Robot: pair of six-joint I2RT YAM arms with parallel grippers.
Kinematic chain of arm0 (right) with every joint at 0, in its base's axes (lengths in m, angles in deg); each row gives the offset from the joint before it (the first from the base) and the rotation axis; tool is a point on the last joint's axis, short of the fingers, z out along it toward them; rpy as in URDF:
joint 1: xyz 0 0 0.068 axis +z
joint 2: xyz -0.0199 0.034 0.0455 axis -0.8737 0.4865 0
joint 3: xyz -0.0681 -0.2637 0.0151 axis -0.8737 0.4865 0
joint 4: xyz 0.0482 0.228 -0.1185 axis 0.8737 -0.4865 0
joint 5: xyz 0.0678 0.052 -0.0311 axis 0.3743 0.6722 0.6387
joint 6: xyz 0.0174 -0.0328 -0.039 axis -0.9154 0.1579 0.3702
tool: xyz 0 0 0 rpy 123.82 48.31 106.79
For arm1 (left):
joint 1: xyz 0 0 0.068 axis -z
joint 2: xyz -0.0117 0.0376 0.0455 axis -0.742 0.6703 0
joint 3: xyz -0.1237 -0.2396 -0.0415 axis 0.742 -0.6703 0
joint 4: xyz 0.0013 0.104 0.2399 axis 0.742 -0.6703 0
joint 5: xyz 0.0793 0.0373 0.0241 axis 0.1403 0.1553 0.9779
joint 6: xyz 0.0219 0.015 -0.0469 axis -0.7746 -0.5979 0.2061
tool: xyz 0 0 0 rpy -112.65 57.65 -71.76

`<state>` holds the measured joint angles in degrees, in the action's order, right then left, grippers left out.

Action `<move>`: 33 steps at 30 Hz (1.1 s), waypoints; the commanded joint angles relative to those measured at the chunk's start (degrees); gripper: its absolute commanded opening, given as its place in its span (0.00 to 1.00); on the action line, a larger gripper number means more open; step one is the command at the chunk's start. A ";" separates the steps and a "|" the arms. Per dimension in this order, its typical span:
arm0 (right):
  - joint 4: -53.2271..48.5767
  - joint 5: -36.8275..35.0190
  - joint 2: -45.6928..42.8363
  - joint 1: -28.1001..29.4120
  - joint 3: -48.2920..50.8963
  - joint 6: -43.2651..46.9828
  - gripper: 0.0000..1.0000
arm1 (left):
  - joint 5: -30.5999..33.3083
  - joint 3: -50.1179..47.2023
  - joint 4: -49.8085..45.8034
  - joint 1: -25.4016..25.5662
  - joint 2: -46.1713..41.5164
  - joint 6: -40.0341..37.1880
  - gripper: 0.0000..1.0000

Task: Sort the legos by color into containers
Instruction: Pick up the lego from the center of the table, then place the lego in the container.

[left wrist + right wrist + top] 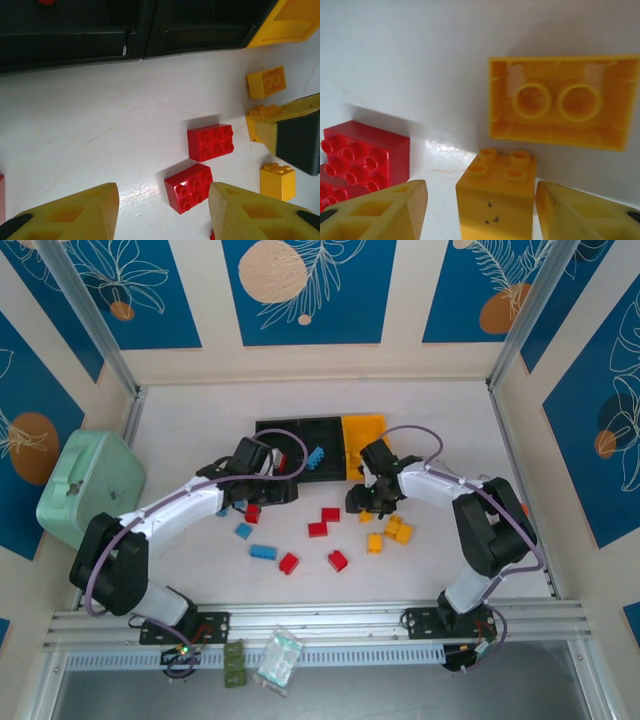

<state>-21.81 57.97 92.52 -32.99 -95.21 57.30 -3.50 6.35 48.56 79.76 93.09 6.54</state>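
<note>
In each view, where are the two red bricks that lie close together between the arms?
Top external: red brick pair mid-picture, left of the right tool.
Left wrist: the pair lies right of centre.
Right wrist: the pair sits at the left edge.
Shared landmark: the right tool, straddling a yellow brick.

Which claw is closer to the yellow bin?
Right. The right gripper is just in front of the yellow bin, straddling a yellow brick; the left gripper is farther left, in front of the black bins.
</note>
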 commanded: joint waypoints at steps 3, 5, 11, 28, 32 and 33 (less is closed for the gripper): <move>-2.78 -3.28 1.80 2.87 -2.47 -0.96 0.52 | -0.98 -0.93 1.68 0.39 -0.40 1.31 0.50; -3.97 -4.93 2.95 3.59 -3.33 -1.28 0.45 | -0.94 -1.18 2.01 0.42 -0.38 1.62 0.50; -5.05 -6.13 3.45 3.91 -4.50 -1.24 0.35 | -0.81 -1.69 2.40 0.78 -0.64 1.84 0.50; -11.06 -4.38 -1.58 -2.44 -17.25 -0.44 0.32 | -2.55 -2.35 6.03 1.63 -2.90 3.08 0.51; -12.39 -4.34 2.85 -6.07 -24.62 -1.15 0.32 | -2.66 -2.44 6.54 2.04 -3.15 3.61 0.51; -12.76 -4.13 4.51 -6.90 -26.75 -1.31 0.32 | -2.57 -2.55 6.58 2.09 -3.25 3.81 0.51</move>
<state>-32.11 52.66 93.68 -38.21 -117.68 56.06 -4.83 4.56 53.89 81.14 91.30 9.43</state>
